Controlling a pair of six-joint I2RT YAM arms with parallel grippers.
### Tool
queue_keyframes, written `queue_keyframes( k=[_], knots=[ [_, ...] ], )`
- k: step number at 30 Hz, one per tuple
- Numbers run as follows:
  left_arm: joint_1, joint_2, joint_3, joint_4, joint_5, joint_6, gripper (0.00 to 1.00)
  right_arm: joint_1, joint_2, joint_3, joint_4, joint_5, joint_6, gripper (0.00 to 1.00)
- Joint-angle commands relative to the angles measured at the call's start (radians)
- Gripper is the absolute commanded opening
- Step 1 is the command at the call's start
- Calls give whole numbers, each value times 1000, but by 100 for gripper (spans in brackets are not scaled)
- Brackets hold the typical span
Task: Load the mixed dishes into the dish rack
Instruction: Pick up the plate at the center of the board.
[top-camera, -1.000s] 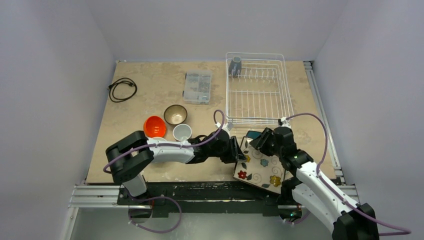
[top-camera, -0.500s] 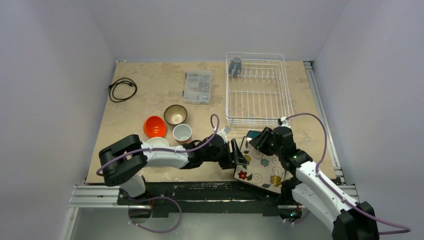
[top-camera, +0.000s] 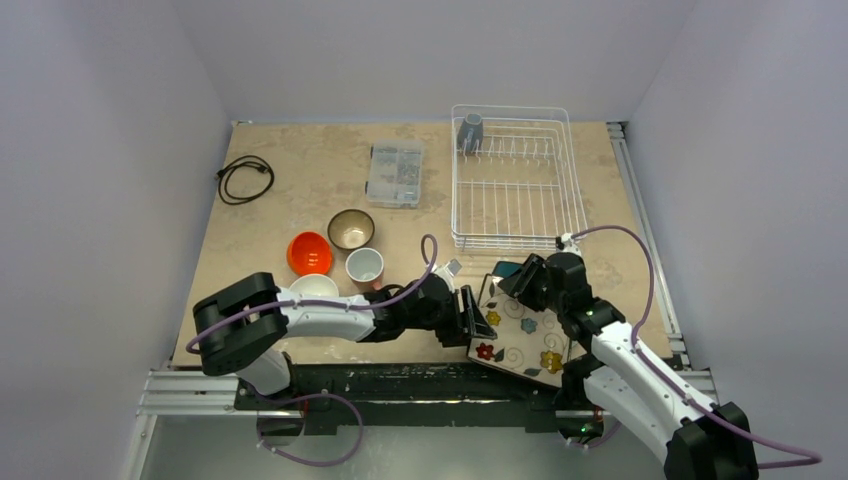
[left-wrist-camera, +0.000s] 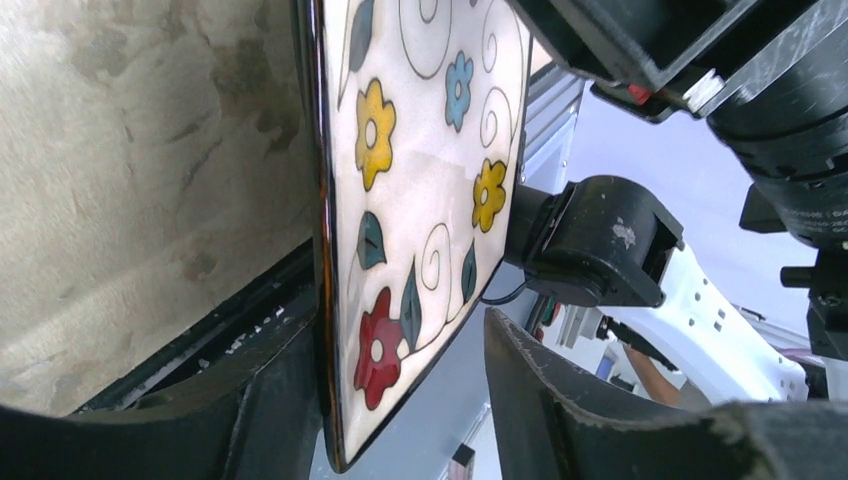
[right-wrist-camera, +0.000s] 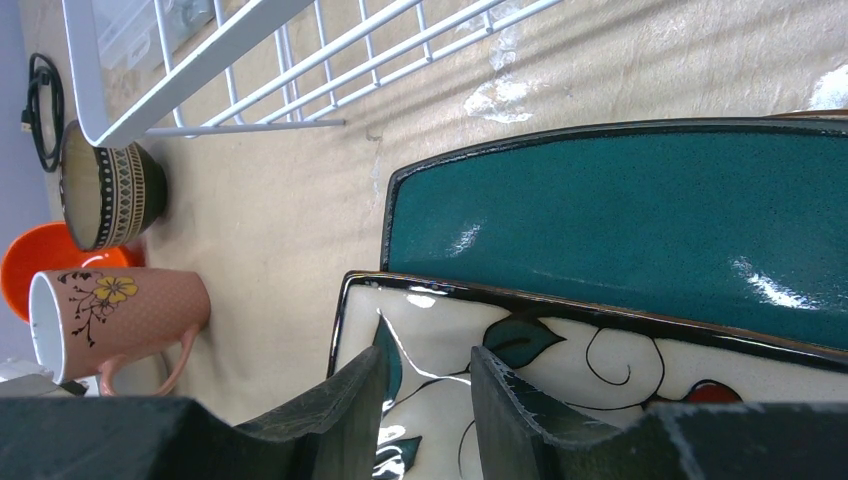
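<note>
Right wrist: floral plate against teal plate, mug nearby

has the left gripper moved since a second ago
Yes. The left gripper has slid down the view, away from the white wire dish rack, at the left edge of the square cream floral plate.

Top view: square dark teal plate sits mostly under the right gripper; white bowl is half behind the left arm; compartment box contents are too small to read. Left wrist: square cream floral plate runs off the top edge. Right wrist: orange bowl is clipped by the left edge, teal plate by the right, and the fingers cover the floral plate's lower part, so any grip on it can't be confirmed.
</note>
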Motion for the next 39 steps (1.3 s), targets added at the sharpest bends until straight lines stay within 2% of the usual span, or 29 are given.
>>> queue_keyframes(
  k=[1,4,9,15,20,25,31,39],
  knots=[
    [-39,9,6,83,113,-61,58,3,11,25,-40,23,-19,38],
    [-39,7,0,56,113,-72,65,2,15,27,-37,23,-19,38],
    [-39,-28,-3,-26,67,-28,66,2,23,26,-30,23,-21,38],
    [-45,50,21,63,139,-39,63,2,27,23,-21,22,-19,38],
    [-43,104,23,141,108,-37,61,2,27,22,-22,25,-20,38],
    [-43,179,11,312,110,-73,48,2,22,21,-30,28,-20,38],
    [-40,179,-15,339,54,-69,34,2,19,22,-32,31,-21,38],
    [-25,153,-35,367,38,-41,1,1,-10,60,-76,39,-50,37]
  ],
)
